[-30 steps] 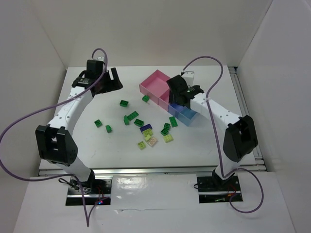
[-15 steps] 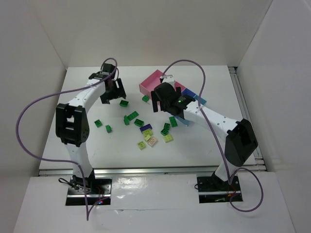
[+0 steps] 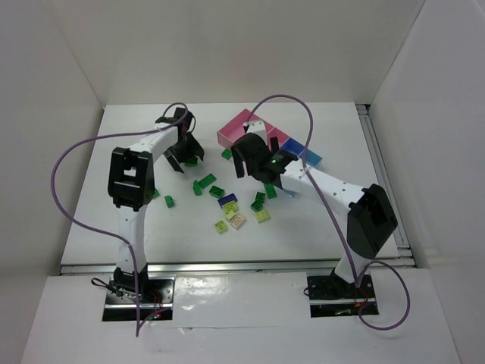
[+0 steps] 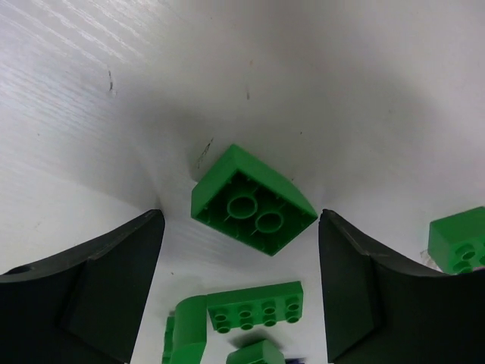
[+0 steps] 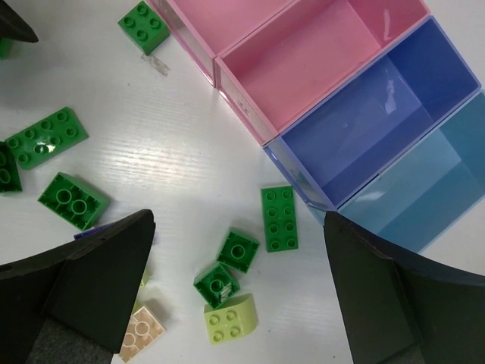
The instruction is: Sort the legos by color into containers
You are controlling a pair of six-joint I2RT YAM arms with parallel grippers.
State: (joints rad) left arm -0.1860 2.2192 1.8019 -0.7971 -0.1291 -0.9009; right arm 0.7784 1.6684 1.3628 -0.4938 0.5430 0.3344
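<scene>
Setting: a white table [image 3: 318, 227] with white walls, seen from above. Two white-and-black robot arms reach in from its near edge.
Left gripper [image 4: 241, 216]: jaws spread wide, low over the far left part of the table, holding nothing.
Between its jaws: an upturned green brick [image 4: 254, 208], two-by-three, lies on the table with its hollow underside showing. There is bare table on either side and it touches neither finger.
Close by: a green two-by-four brick [image 4: 256, 305], studs up, lies beside a curved green piece [image 4: 189, 326].
Right gripper [image 5: 236, 227]: jaws fully apart, hanging above the middle of the table, gripping nothing.
Containers: four joined bins in a slanting row at the far right of the table. In order they are the large pink bin [image 5: 227, 19], small pink bin [image 5: 311, 64], violet-blue bin [image 5: 371, 121] and light blue bin [image 5: 432, 189].
Legos by the bins: a green two-by-two brick [image 5: 144, 26] lies just beside the large pink bin's wall. A green two-by-four brick [image 5: 279, 218] lies just beside the violet-blue bin's near corner.
Legos under the right gripper: a small green brick [image 5: 239, 250] is close to a second small green brick [image 5: 217, 284]. A yellow-green brick [image 5: 231, 318] lies just below them, with a beige-pink brick [image 5: 142, 330] off to one side.
Middle of the table: a blue-purple brick [image 3: 227, 200] lies among the loose cluster.
Left side: a lone green brick [image 3: 168, 201] lies apart from the cluster, near the left arm.
</scene>
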